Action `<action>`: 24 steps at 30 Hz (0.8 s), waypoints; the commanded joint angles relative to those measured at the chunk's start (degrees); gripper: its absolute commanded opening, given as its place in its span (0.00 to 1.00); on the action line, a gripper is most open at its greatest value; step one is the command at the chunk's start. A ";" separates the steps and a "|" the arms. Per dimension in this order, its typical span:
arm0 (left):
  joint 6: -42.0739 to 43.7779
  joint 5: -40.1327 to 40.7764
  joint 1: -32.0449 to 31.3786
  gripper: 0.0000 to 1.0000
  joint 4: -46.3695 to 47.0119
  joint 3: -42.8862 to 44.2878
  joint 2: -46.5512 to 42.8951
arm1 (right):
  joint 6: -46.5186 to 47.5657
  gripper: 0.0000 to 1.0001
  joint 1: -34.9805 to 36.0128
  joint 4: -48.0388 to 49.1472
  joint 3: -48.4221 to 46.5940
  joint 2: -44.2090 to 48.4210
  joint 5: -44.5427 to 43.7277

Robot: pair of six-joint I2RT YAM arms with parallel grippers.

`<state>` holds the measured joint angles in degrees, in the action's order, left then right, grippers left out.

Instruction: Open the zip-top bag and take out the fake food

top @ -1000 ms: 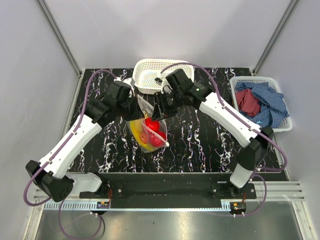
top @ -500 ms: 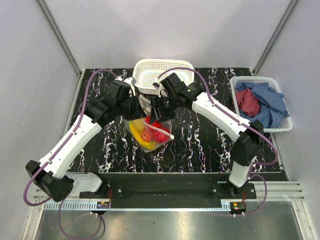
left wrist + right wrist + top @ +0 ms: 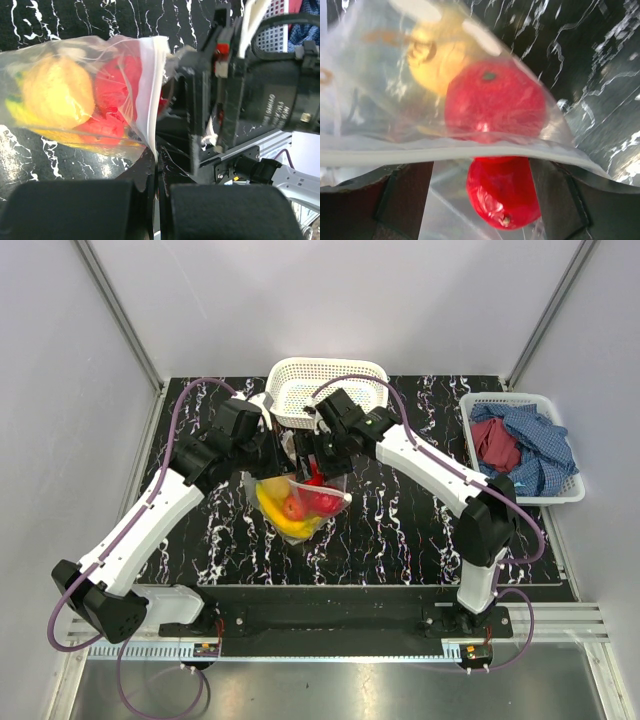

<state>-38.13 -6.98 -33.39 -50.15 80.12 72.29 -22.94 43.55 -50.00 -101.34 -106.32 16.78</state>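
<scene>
One floppy, likely slippery zip-top bag [image 3: 292, 505], over the desk's middle, is best held by its lip: left gripper [image 3: 159, 192] pinches there, right gripper [image 3: 482, 175] gapes by the fake food [image 3: 495, 102].

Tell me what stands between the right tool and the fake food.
The zip-top bag itself: its clear plastic and white zip strip stretch across the front of the right tool, with the fake food behind them. I cannot tell whether the mouth is open. Nothing else intervenes; the left tool pinches the bag's edge.
</scene>
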 commanded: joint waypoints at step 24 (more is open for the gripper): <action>-3.35 -1.28 0.16 0.00 5.68 -2.77 -3.12 | 2.99 0.38 2.59 9.48 -2.37 -4.08 -9.14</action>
<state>-40.69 -8.56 -33.39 -47.83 77.34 71.92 -21.28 45.71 -42.24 -101.14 -111.74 7.25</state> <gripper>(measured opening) 0.012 0.568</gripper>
